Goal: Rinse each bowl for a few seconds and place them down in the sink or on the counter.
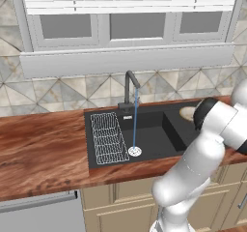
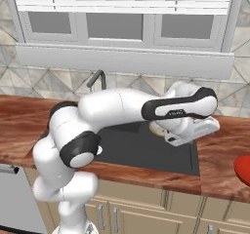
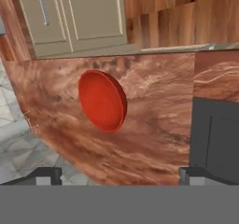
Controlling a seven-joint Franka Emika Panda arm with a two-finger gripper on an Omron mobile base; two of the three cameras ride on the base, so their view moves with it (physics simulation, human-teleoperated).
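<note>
The red bowl (image 3: 102, 101) lies on the reddish-brown counter (image 3: 154, 125) right of the sink, and its edge shows at the far right (image 2: 242, 169) in the right base view. My gripper (image 3: 119, 176) is open and empty above the counter, looking down at the red bowl and apart from it. The hand (image 2: 195, 128) hangs over the sink's right end. The beige bowl (image 1: 187, 112) sits at the back right of the black sink (image 1: 149, 134), partly hidden by my arm; a sliver of it (image 2: 156, 129) shows under the forearm.
Water runs in a thin blue stream (image 1: 135, 124) from the dark faucet (image 1: 128, 88) onto the silver drain (image 1: 135, 151). A white wire rack (image 1: 108, 138) lies in the sink's left part. Light cabinets (image 3: 74, 17) stand below the counter. A tiled wall and window are behind.
</note>
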